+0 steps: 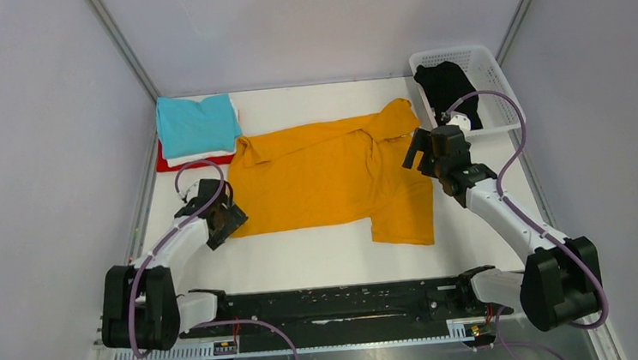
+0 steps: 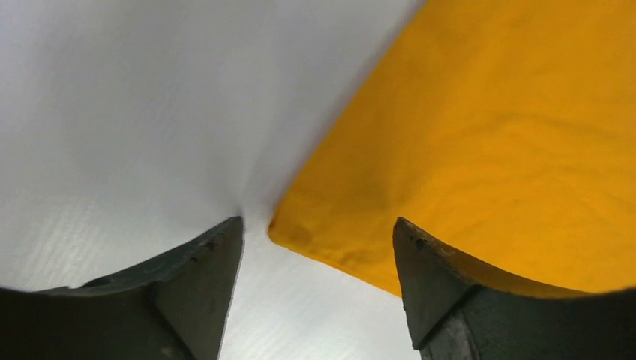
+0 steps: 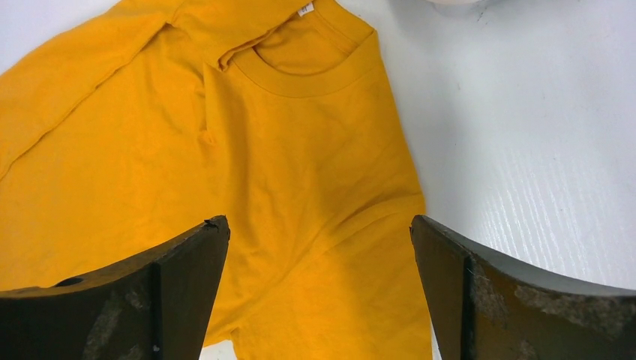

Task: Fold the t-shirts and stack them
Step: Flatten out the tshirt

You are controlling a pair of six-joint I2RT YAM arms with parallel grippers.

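Mustard-orange t-shirt [image 1: 324, 179] spread flat, teal t-shirt [image 1: 197, 125] folded, black t-shirt [image 1: 444, 84] in basket [image 1: 484, 59]

From above, my left pincer [image 1: 224, 222] covers the near left corner of the mustard shirt [image 1: 324, 179], so I cannot tell there whether it touches the cloth. My left wrist camera is blurred. It shows that corner between my fingers [image 2: 202, 262], while the rest of the shirt runs off the top and right edges. My right wrist camera loses the shirt at its left and bottom edges. The neck label [image 3: 305, 9] is too small to read, and a pale thing [image 3: 454, 4] is cut by the top edge beyond naming. At the far left, the teal shirt [image 1: 197, 125] hides all but thin edges of the white shirt [image 1: 193, 159] and the red shirt [image 1: 162, 162]. In the basket [image 1: 492, 72], my right arm's cable [image 1: 512, 109] crosses the bunched black shirt [image 1: 446, 84].
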